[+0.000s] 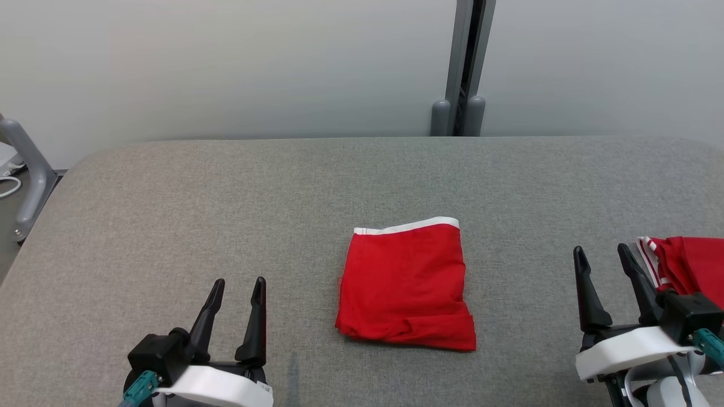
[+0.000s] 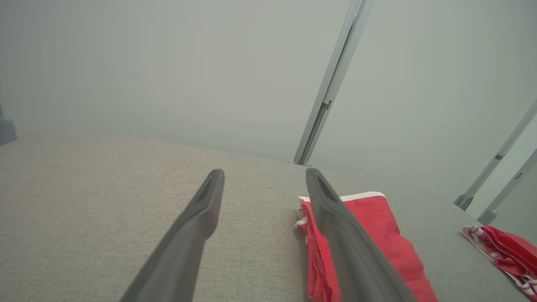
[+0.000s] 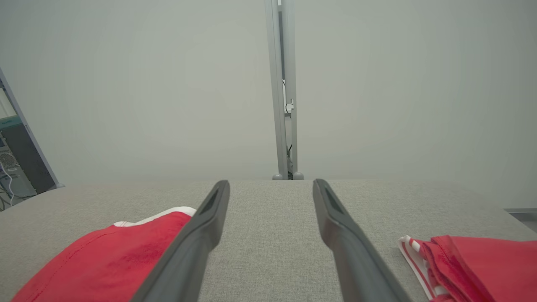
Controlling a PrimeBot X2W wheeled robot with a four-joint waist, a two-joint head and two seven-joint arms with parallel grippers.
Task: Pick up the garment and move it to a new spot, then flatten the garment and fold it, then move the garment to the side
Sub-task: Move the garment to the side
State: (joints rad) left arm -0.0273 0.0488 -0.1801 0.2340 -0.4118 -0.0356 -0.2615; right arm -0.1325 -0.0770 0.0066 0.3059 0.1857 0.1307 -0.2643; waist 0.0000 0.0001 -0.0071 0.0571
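Both grippers are empty: my left gripper (image 1: 240, 280) at the lower left and my right gripper (image 1: 600, 247) at the lower right each hold their two dark fingers spread wide, gripping nothing, over the grey padded table (image 1: 169, 198). I count one table, two grippers and two red pieces of cloth. The red garment (image 1: 407, 282) lies folded into a rough square at the middle of the table, between my grippers and apart from both, with its white waistband (image 1: 407, 226) along the far edge. A second red cloth (image 1: 693, 263) with white stripes lies just beside my right gripper, cut off at the head view's edge and partly behind my wrist. A small white tag (image 1: 261, 388) on my left wrist cuff is too small to read.
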